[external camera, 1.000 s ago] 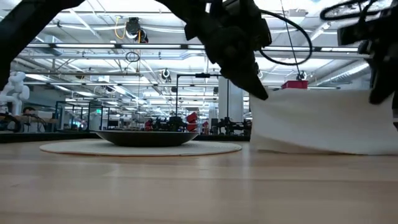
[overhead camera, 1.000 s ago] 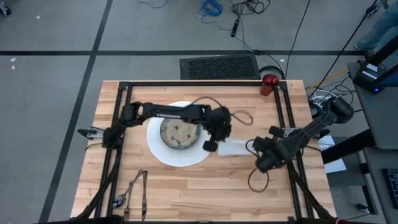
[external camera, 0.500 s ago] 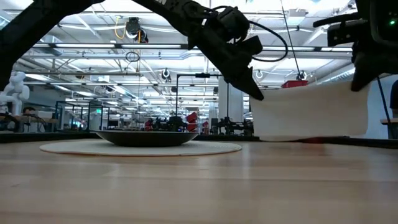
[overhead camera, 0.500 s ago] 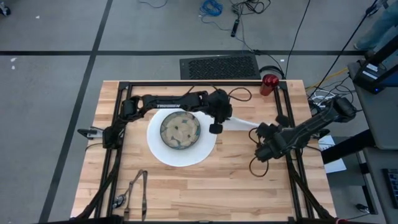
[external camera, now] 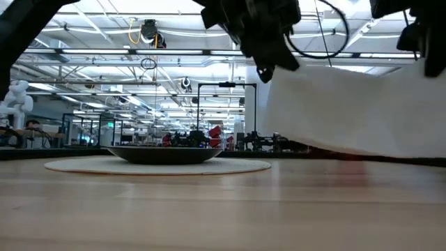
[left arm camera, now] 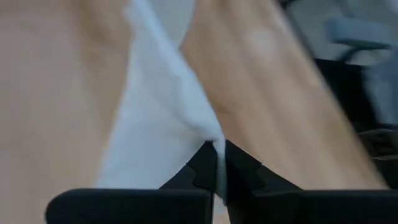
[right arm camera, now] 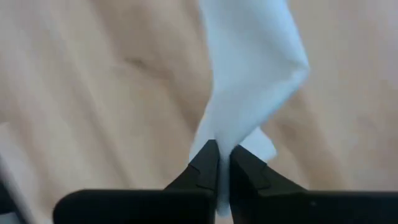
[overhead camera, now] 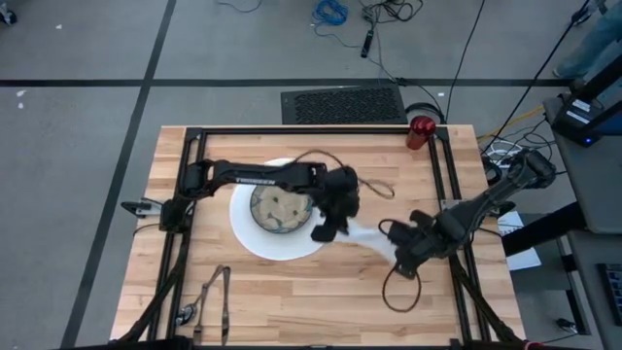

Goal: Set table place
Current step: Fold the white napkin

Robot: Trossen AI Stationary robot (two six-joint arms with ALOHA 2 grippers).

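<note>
Table (overhead camera: 292, 292): both grippers pinch napkin (external camera: 348, 111), seemingly stretched aloft between arms.

White napkin (overhead camera: 364, 231), red cup (overhead camera: 420, 128)

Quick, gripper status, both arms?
Left gripper: shut on the napkin.
Right gripper: shut on the napkin's other end.

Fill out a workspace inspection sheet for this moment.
Surface: table, pale wood.
Job's things: bowl on plate; red cup at far edge; napkin held off the table.
Cutlery: spoon and fork near front left corner.
Grippers: left end effector and right end effector shut on napkin corners.
Cables: loops at both arms; more on the floor.
Surroundings: grey floor, black vent grate.
</note>
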